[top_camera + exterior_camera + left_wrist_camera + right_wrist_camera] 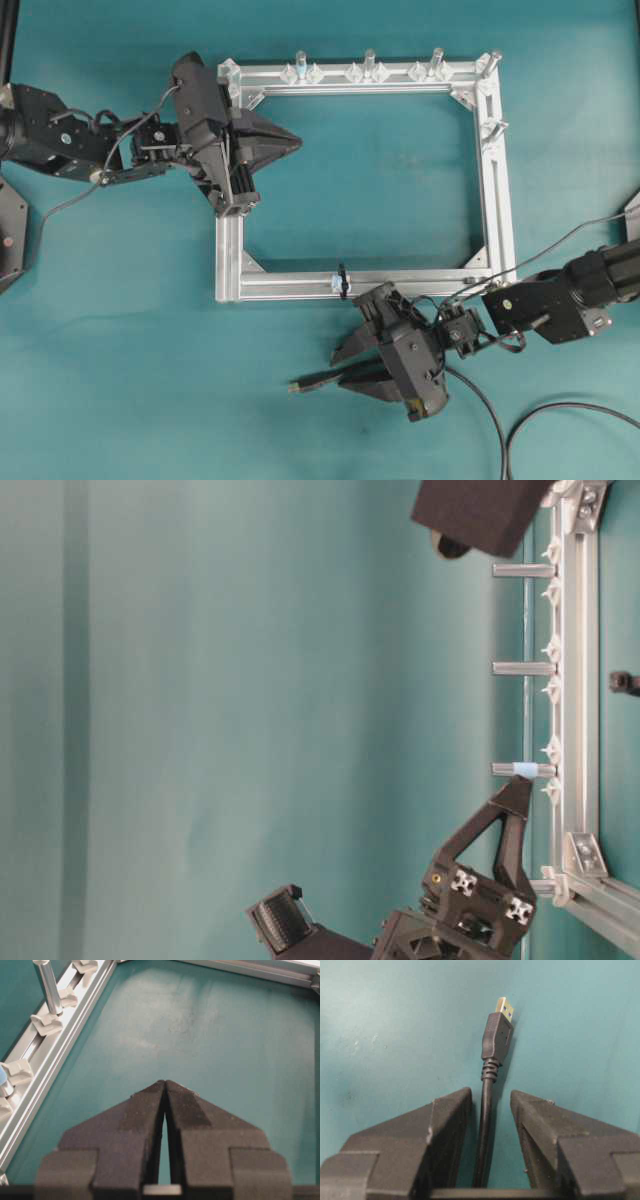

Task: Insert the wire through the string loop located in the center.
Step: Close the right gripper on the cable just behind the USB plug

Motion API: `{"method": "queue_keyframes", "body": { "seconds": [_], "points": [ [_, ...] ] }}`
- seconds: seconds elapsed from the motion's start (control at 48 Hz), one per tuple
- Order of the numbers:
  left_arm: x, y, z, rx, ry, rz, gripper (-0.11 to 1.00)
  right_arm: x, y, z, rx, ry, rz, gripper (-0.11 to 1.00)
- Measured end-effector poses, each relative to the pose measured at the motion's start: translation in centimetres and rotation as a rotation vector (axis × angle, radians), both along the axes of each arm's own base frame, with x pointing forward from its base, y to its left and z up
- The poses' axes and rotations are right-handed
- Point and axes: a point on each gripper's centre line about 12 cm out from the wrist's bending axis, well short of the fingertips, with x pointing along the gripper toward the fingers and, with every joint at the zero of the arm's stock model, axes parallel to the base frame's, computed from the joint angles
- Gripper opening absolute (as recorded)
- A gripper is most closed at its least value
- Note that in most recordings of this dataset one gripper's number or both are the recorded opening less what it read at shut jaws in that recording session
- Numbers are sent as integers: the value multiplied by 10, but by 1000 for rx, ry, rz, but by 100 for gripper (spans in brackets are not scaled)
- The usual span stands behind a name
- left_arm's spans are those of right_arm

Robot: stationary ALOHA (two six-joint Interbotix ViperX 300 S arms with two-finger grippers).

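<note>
Between the parted fingers of the right pincer (pixel 491 1110), untouched by either one in the wrist view, the wire (pixel 487 1110) lies on the teal surface (pixel 150 380) with its long axis running 6 to 12 and its metallic plug tip at 12. From overhead that plug points to 9, at about 7 o'clock of the string loop (pixel 343 281) on the frame's (pixel 495 180) near bar. Over the frame's 10 o'clock corner, the left pincer (pixel 165 1085) has its tips pressed together on nothing.
</note>
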Motion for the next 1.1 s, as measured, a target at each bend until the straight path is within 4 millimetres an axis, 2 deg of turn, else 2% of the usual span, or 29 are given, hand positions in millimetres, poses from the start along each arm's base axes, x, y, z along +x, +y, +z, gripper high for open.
{"method": "queue_keyframes", "body": {
  "seconds": [0.146,0.187,0.292,0.333,1.104],
  "points": [
    [0,0,-1,-1,1,-1,0,-1,-1,-2,-8,18,-1,42],
    [0,0,0,1,0,-1,0,-1,-1,-3,-9,24,-3,36],
    [0,0,-1,1,2,-1,0,-3,0,-5,-18,42,1,12],
    [0,0,-1,-1,1,-1,0,-4,1,-6,-21,51,3,7],
    [0,0,0,1,0,-1,0,-5,0,-2,-37,66,7,7]
  ]
}}
